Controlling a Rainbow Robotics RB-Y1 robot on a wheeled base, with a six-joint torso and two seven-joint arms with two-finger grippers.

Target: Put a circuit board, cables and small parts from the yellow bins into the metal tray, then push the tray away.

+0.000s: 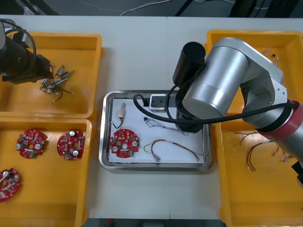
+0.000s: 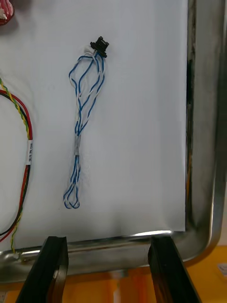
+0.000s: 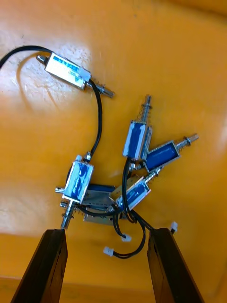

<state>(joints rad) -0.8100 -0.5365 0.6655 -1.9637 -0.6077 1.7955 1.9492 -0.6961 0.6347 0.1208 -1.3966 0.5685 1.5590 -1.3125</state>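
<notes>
– Several small metal parts [image 3: 118, 184] lie heaped in the far yellow bin [image 1: 90, 52] on the left side, their black wires [image 3: 98, 123] tangled together. Where do the fingers stand?

– Left gripper [image 3: 108, 234] hangs right over that heap, fingers spread wide and holding nothing. The pile sits just ahead of the fingertips, inside the gap between them.

– Long axes?

– Mixed. The part nearest one finger runs roughly along the fingers' own direction, while the others fan out at angles. One part lies apart, beyond the heap. My judgement: going straight in risks catching two parts or a wire loop.

– And the other arm?

– Right gripper [image 2: 108, 241] hovers at the right rim of the tray [image 2: 208, 142], fingers apart and empty. The blue and white cable [image 2: 78, 135] lies flat ahead of them, lengthwise away from the tips. A circuit board [image 1: 124, 143] and the red and yellow cable [image 2: 30, 152] also lie in the tray.

– So the left arm is nearer the parts.

– Yes, by far.
</notes>
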